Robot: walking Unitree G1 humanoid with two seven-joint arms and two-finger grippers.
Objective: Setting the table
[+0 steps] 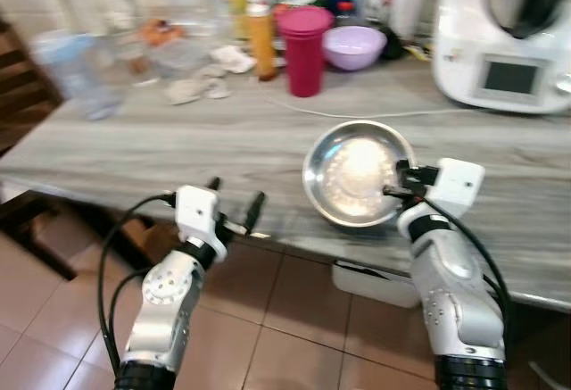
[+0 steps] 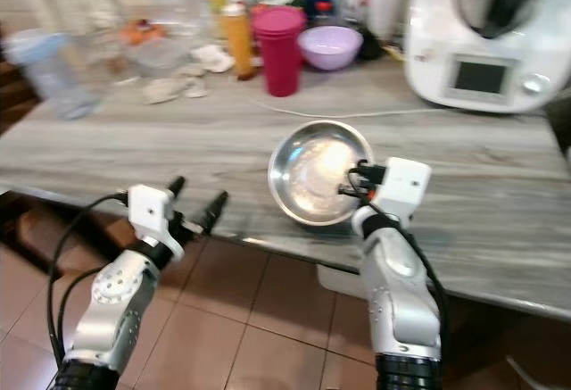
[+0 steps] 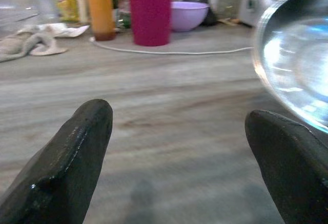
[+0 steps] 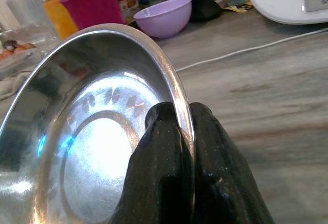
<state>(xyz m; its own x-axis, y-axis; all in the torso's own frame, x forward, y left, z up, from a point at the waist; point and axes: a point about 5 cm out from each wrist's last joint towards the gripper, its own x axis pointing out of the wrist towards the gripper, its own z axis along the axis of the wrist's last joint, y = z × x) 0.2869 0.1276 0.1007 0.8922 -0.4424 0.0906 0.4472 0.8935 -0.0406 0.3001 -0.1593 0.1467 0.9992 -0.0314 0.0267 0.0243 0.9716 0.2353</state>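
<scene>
One steel bowl (image 1: 359, 174) is held in the air above the front part of the grey wood-grain worktop (image 1: 223, 140), tipped, its near rim just back from the drop to the tiled floor (image 1: 268, 319). Right end effector (image 1: 393, 181) is at the bowl's right rim; the right wrist view shows its two fingers (image 4: 205, 167) pressed together on the rim, one inside the bowl and one outside. Left end effector (image 1: 235, 204) hovers at the worktop's front edge, left of the bowl and apart from it, fingers (image 3: 72, 152) spread wide with nothing between them; the left wrist view has the bowl's rim close beside one fingertip, not touching.

Open room: a broad bare band of worktop runs across the middle, from the bowl leftward and back toward the clutter. One white cable (image 1: 357, 112) crosses that band behind the bowl.

Back row, counted:
- one magenta lidded cup (image 1: 305, 49)
- one lilac bowl (image 1: 354, 46), just right of the cup
- one orange bottle (image 1: 261, 40), just left of the cup
- one white kitchen machine (image 1: 504, 33) at the right rear, with a small screen
- one clear plastic jug (image 1: 80, 73) at far left, blurred
- crumpled cloth (image 1: 201, 87) between jug and bottle

Further items behind these are too blurred to name. One white box (image 1: 370, 281) sits under the worktop below the bowl.
</scene>
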